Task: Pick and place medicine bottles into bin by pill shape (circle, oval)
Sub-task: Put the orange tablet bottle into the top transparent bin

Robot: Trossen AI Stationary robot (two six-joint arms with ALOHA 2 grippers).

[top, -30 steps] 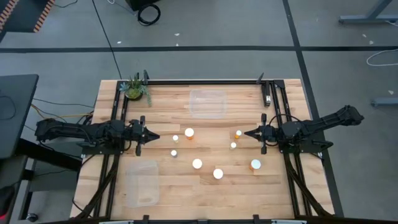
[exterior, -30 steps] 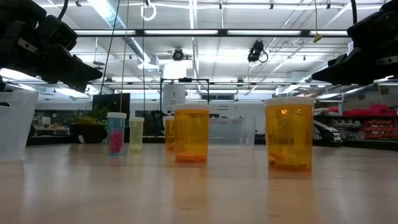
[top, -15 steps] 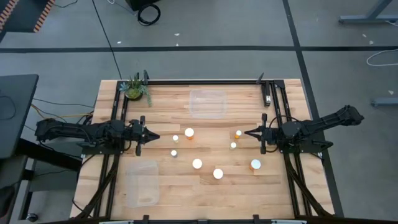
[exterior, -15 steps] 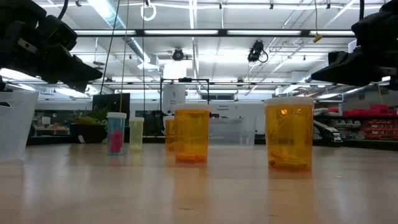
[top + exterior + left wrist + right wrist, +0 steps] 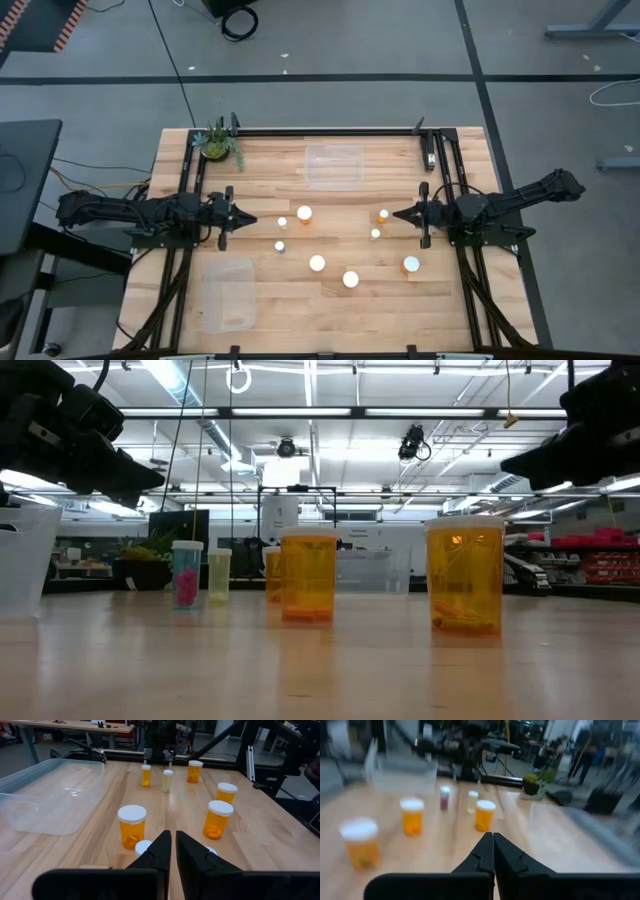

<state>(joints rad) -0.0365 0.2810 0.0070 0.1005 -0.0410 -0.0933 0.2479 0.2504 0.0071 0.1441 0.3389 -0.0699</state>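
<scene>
The 8 medicine bottles [image 5: 317,263] stand upright and scattered across the middle of the wooden table [image 5: 270,310], none of them in a bin and none touched. The left gripper [image 5: 247,220] hangs above the table's left side with its fingers together, empty, tips pointing right toward the bottles. The right gripper [image 5: 393,214] hangs above the right side, fingers pressed together and empty, tips pointing left. One clear bin [image 5: 333,165] sits at the far middle, another clear bin [image 5: 226,292] near left.

Medicine bottles [image 5: 317,263] mid-table between bins [image 5: 334,165] [image 5: 227,292]; plant [image 5: 215,143] apparently at corner.
</scene>
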